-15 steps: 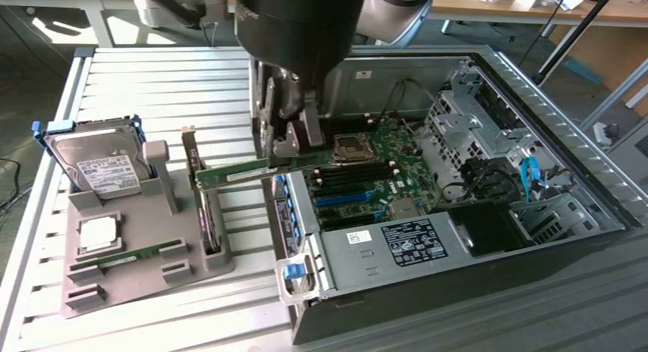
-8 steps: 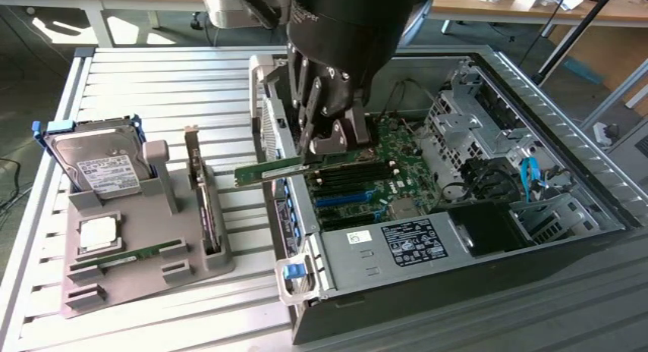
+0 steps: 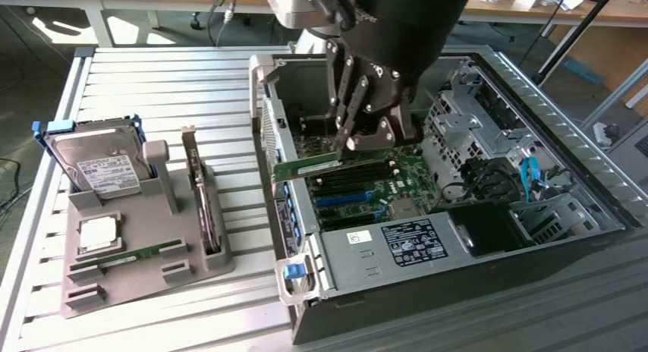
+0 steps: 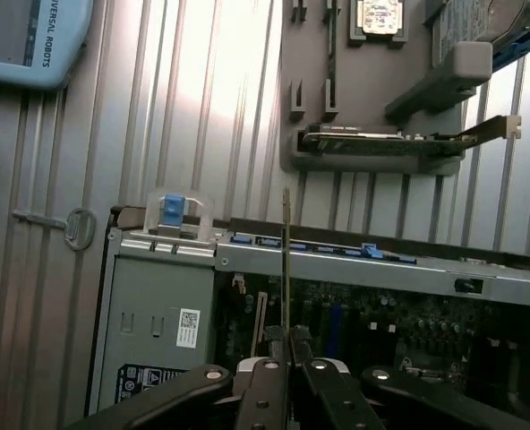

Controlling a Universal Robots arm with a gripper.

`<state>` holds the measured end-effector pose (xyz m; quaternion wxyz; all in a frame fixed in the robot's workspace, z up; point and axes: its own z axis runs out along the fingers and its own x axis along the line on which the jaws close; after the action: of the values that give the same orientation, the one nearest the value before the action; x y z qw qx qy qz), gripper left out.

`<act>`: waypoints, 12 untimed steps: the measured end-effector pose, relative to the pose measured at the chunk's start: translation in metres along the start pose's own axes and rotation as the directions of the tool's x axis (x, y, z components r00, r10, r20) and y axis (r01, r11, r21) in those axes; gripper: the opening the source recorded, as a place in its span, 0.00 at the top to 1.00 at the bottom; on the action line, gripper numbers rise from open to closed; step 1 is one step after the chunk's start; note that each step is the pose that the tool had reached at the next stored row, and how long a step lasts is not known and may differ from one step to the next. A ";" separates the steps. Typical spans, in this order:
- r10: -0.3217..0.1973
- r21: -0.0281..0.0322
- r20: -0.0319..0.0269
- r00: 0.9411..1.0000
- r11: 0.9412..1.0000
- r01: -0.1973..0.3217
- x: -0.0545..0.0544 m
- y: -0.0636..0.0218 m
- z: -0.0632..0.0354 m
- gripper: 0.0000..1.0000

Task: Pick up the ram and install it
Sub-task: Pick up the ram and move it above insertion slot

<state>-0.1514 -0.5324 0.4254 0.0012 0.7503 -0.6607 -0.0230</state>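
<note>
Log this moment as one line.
gripper: shut on ram | ram: held over motherboard | location: above open case

Slatted aluminium table (image 3: 152,79), ribs running roughly from 9 o'clock to 3 o'clock in the exterior view, edged by a raised rail along the 9 o'clock side. At 8 o'clock, flat on the slats, a grey moulded parts holder (image 3: 162,215) with upright slots and posts. From the centre out towards 4 o'clock, an open computer case (image 3: 456,287) laid on its side, open face up. Holder and case just beside each other, not touching, with a narrow strip of bare slats between. Same strip in the wrist view, between holder (image 4: 381,90) and case (image 4: 381,269), under bright glare.
</note>
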 end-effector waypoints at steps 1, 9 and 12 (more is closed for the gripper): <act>0.000 0.000 0.000 1.000 1.000 0.000 0.001 -0.0046 -0.0001 0.88; 0.000 -0.001 0.000 1.000 1.000 0.000 -0.006 -0.0343 0.0026 0.88; 0.000 -0.002 0.000 1.000 1.000 0.000 -0.007 -0.0481 0.0039 0.88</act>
<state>-0.1047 -0.5196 0.4201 0.0021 0.7502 -0.6607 -0.0238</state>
